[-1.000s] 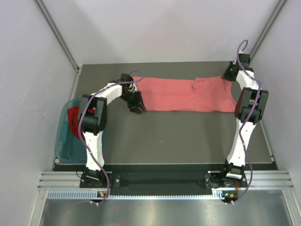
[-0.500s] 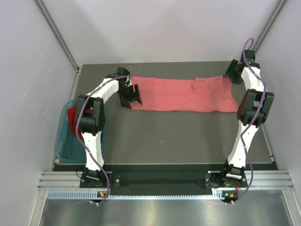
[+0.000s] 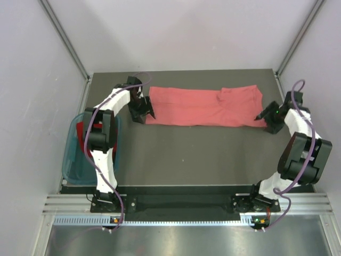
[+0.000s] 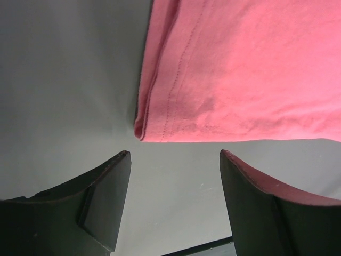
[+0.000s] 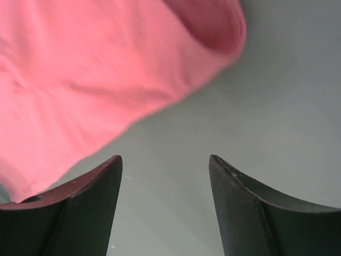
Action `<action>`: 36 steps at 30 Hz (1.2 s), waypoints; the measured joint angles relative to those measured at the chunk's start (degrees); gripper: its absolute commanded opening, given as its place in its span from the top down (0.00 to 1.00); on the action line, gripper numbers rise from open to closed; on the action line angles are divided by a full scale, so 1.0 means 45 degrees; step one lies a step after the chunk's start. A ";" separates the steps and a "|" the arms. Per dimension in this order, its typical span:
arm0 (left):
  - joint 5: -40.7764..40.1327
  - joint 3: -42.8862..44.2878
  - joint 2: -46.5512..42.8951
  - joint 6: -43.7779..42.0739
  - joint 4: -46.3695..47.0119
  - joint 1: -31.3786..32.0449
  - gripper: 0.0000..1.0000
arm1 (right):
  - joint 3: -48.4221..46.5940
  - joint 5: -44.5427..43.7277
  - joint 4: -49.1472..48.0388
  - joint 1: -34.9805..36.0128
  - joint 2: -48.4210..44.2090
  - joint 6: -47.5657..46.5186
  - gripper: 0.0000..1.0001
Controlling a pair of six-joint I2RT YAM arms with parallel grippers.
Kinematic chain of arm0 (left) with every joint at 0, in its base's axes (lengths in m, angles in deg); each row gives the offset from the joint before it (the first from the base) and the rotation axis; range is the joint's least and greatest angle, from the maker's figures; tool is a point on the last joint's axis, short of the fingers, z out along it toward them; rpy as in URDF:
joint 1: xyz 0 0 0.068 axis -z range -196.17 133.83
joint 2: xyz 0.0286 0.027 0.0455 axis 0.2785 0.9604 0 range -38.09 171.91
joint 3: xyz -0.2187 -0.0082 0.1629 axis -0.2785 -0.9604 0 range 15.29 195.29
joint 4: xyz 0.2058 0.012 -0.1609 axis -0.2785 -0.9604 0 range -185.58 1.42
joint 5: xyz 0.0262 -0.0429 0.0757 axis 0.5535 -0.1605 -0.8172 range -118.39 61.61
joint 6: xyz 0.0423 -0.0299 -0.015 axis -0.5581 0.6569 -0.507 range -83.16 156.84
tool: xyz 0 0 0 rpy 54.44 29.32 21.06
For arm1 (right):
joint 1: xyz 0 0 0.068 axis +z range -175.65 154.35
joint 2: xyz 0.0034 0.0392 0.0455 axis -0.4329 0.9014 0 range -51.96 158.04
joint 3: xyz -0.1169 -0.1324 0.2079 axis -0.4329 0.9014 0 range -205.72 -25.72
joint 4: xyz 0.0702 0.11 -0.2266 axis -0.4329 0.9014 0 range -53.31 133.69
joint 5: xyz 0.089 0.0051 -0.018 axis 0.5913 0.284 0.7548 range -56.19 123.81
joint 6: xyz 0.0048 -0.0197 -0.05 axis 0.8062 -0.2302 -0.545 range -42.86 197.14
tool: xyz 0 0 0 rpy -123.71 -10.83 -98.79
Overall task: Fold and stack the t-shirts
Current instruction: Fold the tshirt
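The left fingers (image 4: 104, 194) are standing wide apart with nothing between them, only bare dark grey counter (image 4: 64, 80) showing in the gap. Just beyond their tips, the stitched hem corner of the light salmon-pink cloth t-shirt (image 4: 250, 69) is lying flat, closer to the left-hand tip than to the other, and the cloth is spreading away ahead and to the right of them. The right fingers (image 5: 85, 208) are likewise standing parted and holding nothing, with grey counter between them. A rounded fold of the same pink shirt is lying ahead of them and to their left, and its edge is running down close to the left-hand finger; whether it is touching that finger cannot be told. From above, the pink shirt is lying as one long folded strip across the far part of the counter, stretching from one pair of fingers to the other. Well apart from the left fingers, beyond that arm's outer side, a darker deep red cloth t-shirt (image 3: 83, 133) is sitting bunched inside a teal plastic basket (image 3: 71, 162), partly hidden by the arm.
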 measured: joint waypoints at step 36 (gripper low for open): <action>0.0044 0.0350 0.1277 0.0709 0.0189 -0.0005 1.00 | 0.2608 0.0801 -0.6397 -0.0743 0.2152 0.2856 0.62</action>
